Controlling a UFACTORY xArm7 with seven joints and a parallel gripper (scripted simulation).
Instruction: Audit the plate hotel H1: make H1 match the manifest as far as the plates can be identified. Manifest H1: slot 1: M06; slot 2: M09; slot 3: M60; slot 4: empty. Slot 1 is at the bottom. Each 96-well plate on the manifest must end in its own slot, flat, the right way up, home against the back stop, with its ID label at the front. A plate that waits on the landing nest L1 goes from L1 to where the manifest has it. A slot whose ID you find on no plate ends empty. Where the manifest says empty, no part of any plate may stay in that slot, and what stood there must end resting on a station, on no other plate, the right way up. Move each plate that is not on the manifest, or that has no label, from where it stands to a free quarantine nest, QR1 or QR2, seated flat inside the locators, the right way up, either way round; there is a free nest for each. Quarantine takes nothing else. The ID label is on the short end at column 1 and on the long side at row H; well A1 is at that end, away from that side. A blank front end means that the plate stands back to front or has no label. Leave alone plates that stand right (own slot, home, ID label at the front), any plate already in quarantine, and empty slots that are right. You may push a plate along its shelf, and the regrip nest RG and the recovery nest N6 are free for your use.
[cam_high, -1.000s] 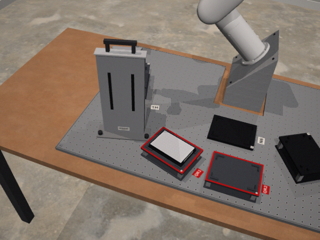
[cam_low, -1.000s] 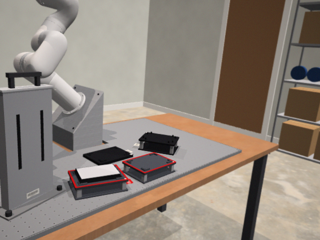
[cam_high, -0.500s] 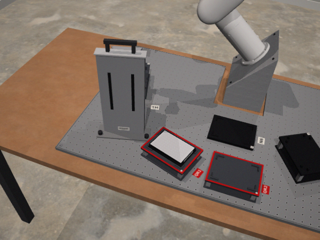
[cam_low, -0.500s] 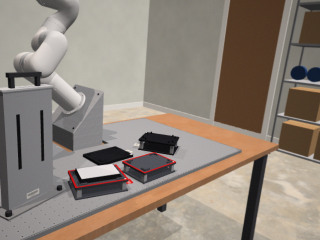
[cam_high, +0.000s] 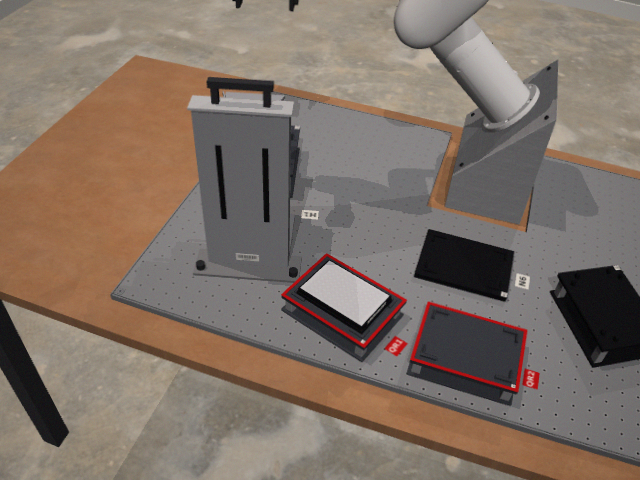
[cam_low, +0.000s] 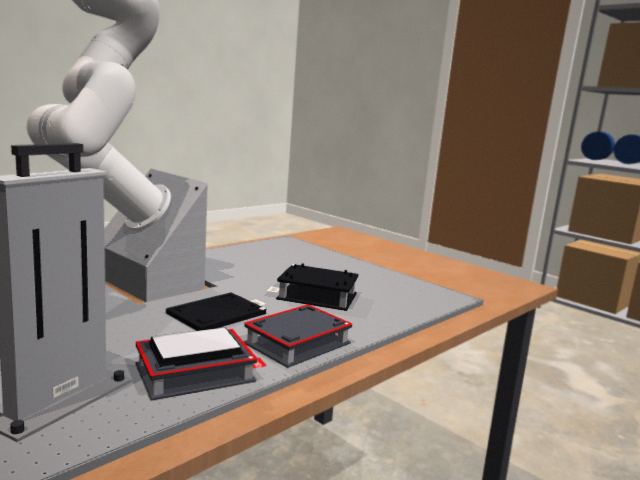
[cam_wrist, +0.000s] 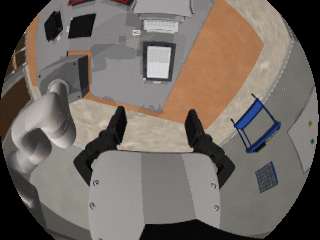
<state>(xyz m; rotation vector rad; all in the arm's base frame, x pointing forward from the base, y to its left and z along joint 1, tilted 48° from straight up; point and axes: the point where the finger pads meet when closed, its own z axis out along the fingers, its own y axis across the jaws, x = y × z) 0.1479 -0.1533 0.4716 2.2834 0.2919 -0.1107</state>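
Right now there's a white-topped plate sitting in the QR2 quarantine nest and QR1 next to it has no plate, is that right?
Not quite: the nests are swapped. In the top view the white-topped plate sits in the red-framed nest QR1, next to the plate hotel, and QR2 beside it holds no plate.

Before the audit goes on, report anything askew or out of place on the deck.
Nothing stands out. The plate in QR1 looks flat inside its red frame, QR2 holds nothing, and the gripper hangs open high above the table. The hotel shows its front only from above, so its slots cannot be checked.
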